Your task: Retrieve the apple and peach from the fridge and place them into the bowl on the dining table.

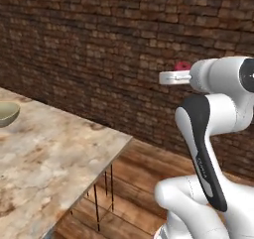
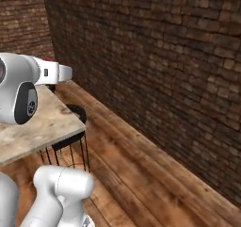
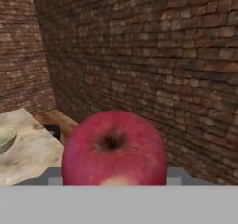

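A dark red apple (image 3: 114, 148) sits between my gripper (image 3: 114, 175) jaws and takes up the lower middle of the hand view. From the left base view, a bit of the apple (image 1: 182, 65) peeks out above my hand, held high off the table's far end. The olive-tan bowl (image 1: 7, 113) rests on the mottled dining table (image 1: 54, 158) far to the left of the gripper. The bowl (image 3: 4, 139) also appears at the left edge of the hand view, on the dining table (image 3: 28, 155). The fridge and the peach are out of view.
A dark brick wall (image 1: 99, 44) runs close behind the table and the arm. A black stool (image 2: 75, 113) stands at the table's end over a wooden floor (image 2: 141, 174). Thin black stool legs (image 1: 104, 193) stand under the tabletop's corner.
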Motion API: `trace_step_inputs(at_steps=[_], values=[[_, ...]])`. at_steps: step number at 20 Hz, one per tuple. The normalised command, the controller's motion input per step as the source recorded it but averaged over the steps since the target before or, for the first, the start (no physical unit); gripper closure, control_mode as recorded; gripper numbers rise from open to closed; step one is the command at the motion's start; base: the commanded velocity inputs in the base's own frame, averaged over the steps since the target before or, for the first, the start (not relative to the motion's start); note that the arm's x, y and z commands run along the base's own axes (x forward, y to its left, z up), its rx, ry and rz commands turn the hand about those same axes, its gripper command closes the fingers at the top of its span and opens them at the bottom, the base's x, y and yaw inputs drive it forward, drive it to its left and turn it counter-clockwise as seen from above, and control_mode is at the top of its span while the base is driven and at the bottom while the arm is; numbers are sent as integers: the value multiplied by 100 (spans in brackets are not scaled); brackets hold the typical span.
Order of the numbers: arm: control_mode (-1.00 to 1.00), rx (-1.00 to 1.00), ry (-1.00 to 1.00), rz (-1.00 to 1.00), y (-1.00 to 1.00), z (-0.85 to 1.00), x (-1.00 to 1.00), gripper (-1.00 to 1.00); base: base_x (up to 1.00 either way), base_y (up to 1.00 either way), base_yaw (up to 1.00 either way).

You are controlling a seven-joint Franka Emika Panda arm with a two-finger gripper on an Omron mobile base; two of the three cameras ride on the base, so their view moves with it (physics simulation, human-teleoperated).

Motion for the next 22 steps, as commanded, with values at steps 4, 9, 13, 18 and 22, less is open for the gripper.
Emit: trace_step_inputs(at_steps=[4, 9, 13, 18, 22], values=[[100, 0, 0, 0, 0, 0, 0, 100, 72, -90, 55], [100, 0, 0, 0, 0, 0, 0, 100, 58, -100, 50], [100, 0, 0, 0, 0, 0, 0, 100, 67, -98, 49], [100, 0, 0, 0, 0, 0, 0, 100, 94, -81, 55], [100, 0, 0, 0, 0, 0, 0, 100, 100, -67, 54]])
